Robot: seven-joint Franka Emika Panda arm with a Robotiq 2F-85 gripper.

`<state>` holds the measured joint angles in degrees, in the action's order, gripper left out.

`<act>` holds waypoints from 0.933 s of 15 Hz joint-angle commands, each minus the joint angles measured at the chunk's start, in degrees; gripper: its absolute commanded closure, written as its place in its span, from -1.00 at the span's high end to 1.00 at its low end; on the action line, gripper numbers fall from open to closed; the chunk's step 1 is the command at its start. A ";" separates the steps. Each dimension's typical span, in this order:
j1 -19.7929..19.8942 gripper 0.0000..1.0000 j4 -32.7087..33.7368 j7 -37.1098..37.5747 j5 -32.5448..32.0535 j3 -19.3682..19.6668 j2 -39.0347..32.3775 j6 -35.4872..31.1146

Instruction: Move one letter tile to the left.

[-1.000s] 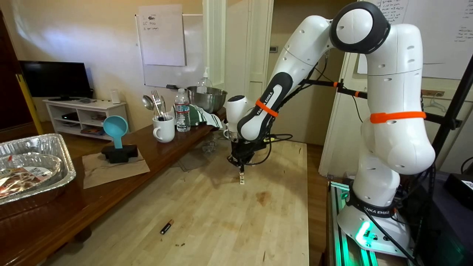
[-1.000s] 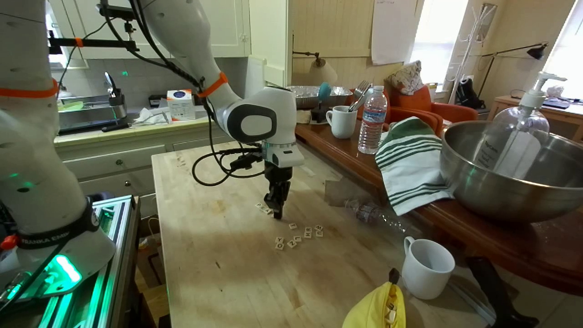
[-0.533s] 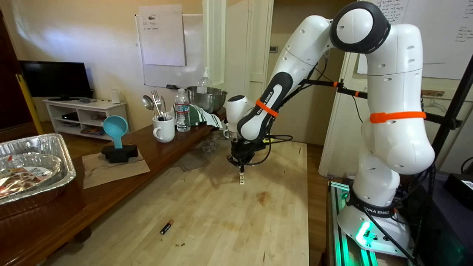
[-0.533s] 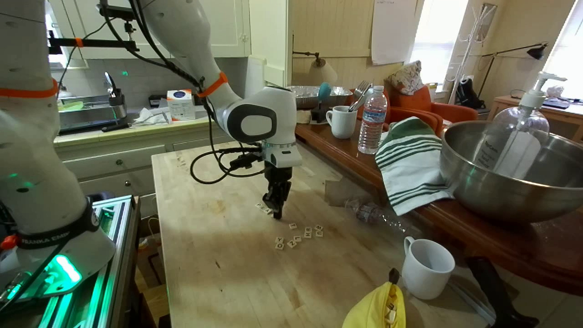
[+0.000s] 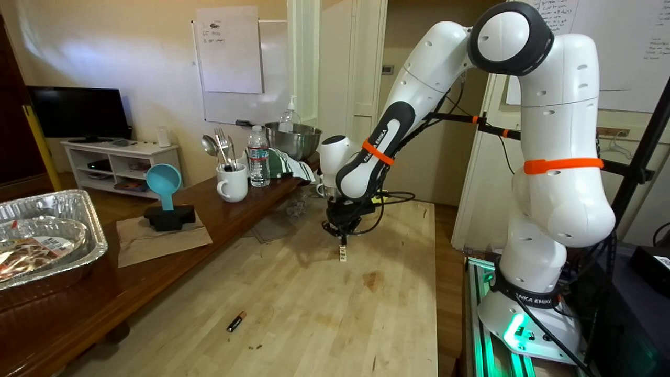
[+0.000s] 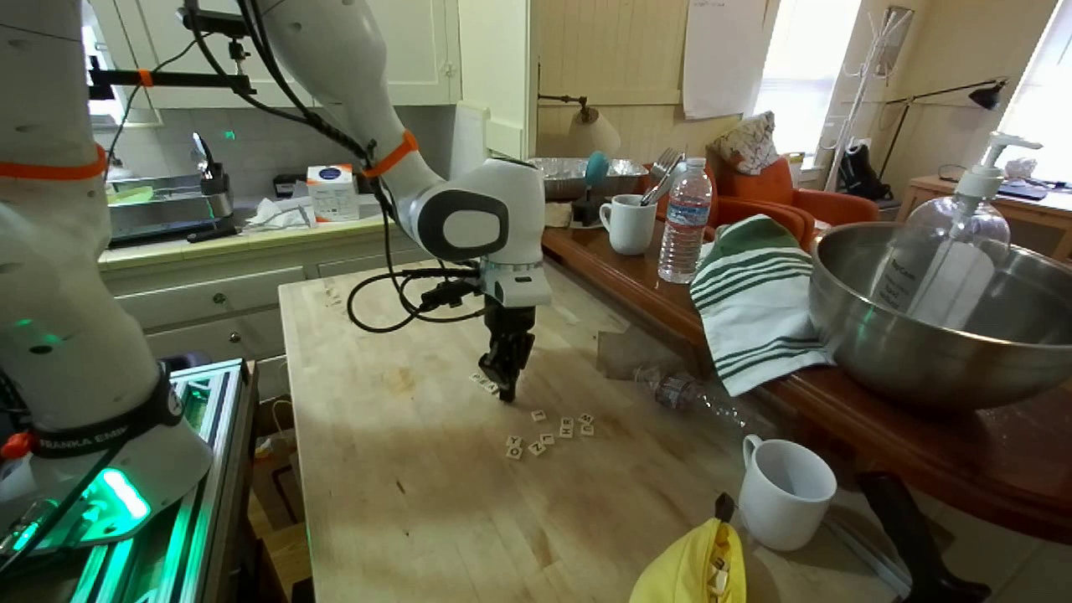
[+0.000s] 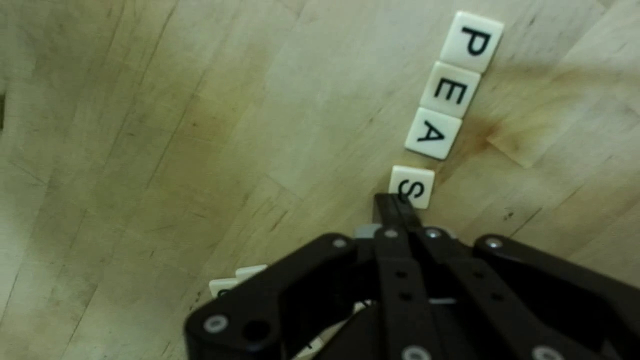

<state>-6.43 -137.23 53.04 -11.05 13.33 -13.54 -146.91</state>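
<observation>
Cream squarish letter tile (image 7: 419,182), black S: flat, face up on pale wood tabletop (image 7: 200,150), one corner hidden.

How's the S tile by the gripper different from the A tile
The S tile lies across a gap, while the A tile touches the E tile. The fingers hide a corner of the S tile; the A tile shows whole. Both are pale, squarish tiles with a dark letter.

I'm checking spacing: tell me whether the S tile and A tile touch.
Apart: the wrist view shows bare tabletop between the S tile and the A tile.
</observation>
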 commanded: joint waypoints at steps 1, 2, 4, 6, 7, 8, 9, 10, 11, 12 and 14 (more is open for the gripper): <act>0.76 -1.00 -0.69 2.62 0.20 -1.85 -1.02 2.23; 0.86 -1.00 -0.66 2.84 0.22 -2.02 -0.99 2.51; 0.96 -1.00 -0.65 3.66 0.11 -2.15 -0.98 2.52; 1.12 -1.00 -0.41 4.56 0.25 -2.25 -1.16 2.63; 1.17 -1.00 -0.45 5.01 0.23 -2.27 -1.18 2.48; 1.15 -1.00 -0.42 5.62 0.11 -2.24 -1.25 2.37; 1.16 -1.00 -0.37 6.11 0.08 -2.25 -1.31 2.38; 1.16 -1.00 -0.34 6.56 0.06 -2.27 -1.35 2.40; 1.16 -1.00 -0.33 7.04 0.03 -2.30 -1.36 2.42; 1.18 -1.00 -0.32 7.39 -0.03 -2.31 -1.39 2.40; 1.23 -1.00 -0.22 8.06 0.12 -2.42 -1.52 2.48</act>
<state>-5.84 -137.12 58.52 -11.04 12.23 -13.35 -145.49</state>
